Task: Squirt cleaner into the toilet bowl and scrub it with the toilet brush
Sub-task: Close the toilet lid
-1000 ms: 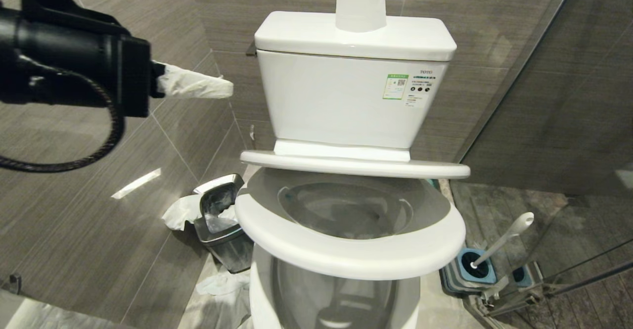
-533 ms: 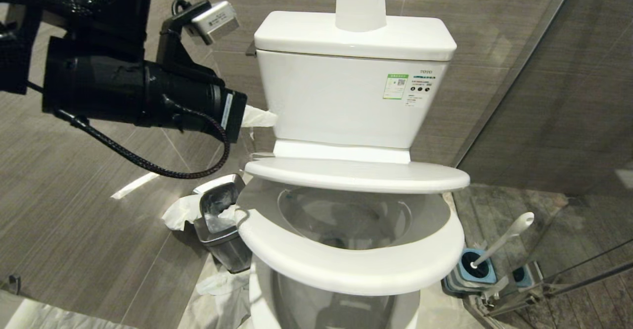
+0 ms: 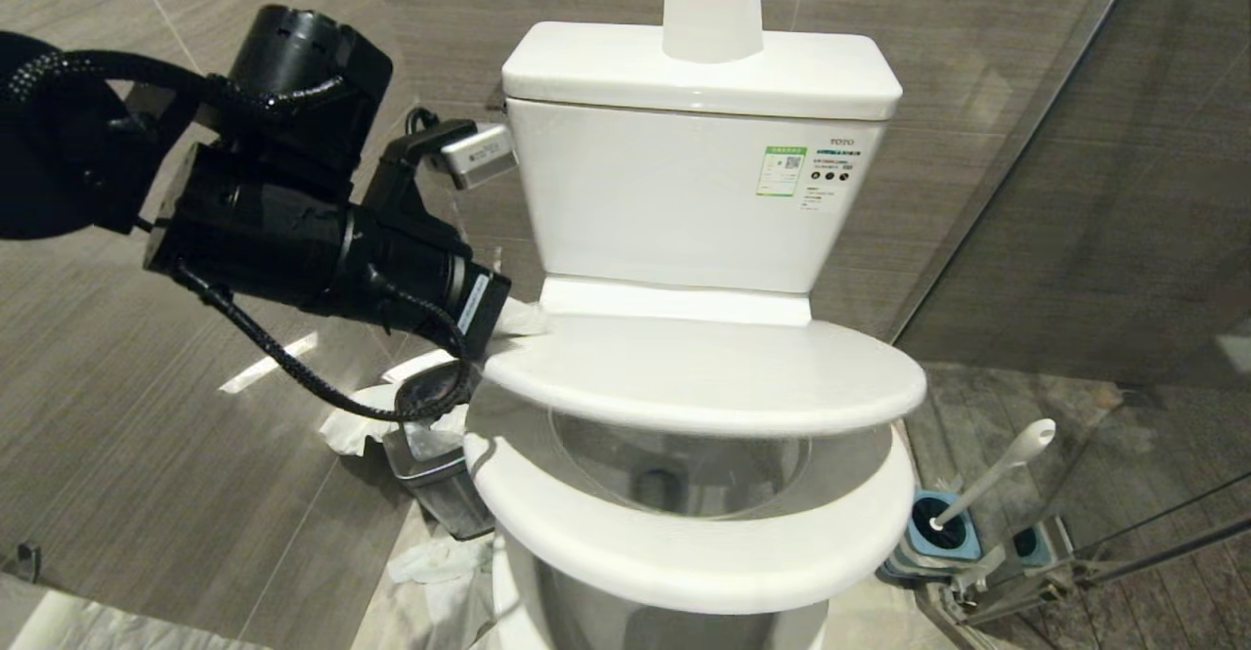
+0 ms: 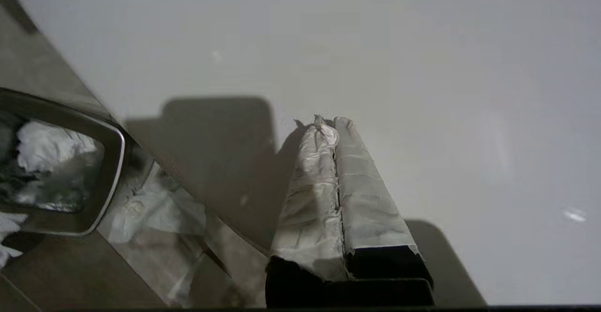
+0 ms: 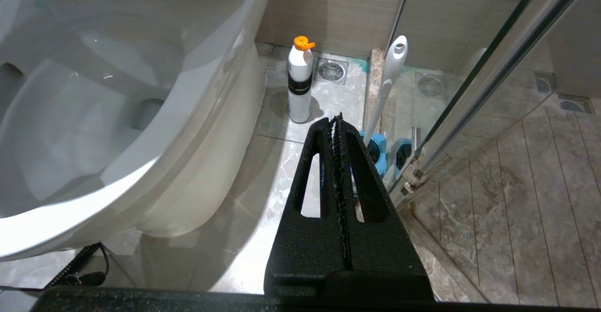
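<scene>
White-wrapped left jaws (image 3: 523, 319), clenched on nothing, press the lid (image 3: 713, 371) at its 9 o'clock edge. Should they slip, it sinks slowly onto the bowl (image 3: 674, 474). Brush (image 3: 987, 479) sits at 4 o'clock; right jaws (image 5: 337, 120) clenched, hanging near it.

Left gripper (image 4: 331, 120) with pale tape-wrapped fingers (image 4: 361, 194) pressed together, tips laid against a smooth white glossy lid surface (image 4: 422, 68), square steel bin (image 4: 110, 171) stuffed with crumpled white paper (image 4: 47, 143) seen beside, above grey floor tiles (image 4: 70, 274).
</scene>
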